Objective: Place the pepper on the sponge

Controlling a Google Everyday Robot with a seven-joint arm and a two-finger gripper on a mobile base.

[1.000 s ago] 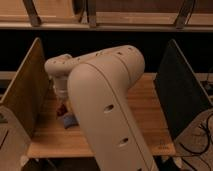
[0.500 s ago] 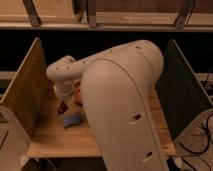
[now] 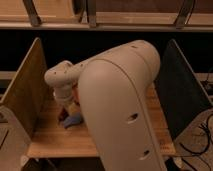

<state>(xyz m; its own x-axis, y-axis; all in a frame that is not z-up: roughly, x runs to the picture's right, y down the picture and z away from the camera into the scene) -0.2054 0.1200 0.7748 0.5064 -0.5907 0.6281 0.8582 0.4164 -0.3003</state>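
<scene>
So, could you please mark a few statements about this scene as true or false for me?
1. The sponge lies on the left part of the table. True.
2. The gripper is raised high, up by the shelves at the top. False: it is down low over the table, right beside the sponge.
3. A wooden panel stands at the table's left side and a dark panel at its right. True.
4. The sponge rests against the dark panel. False: it is far from that panel, on the other side of the arm.
5. The arm hides much of the table top. True.
</scene>
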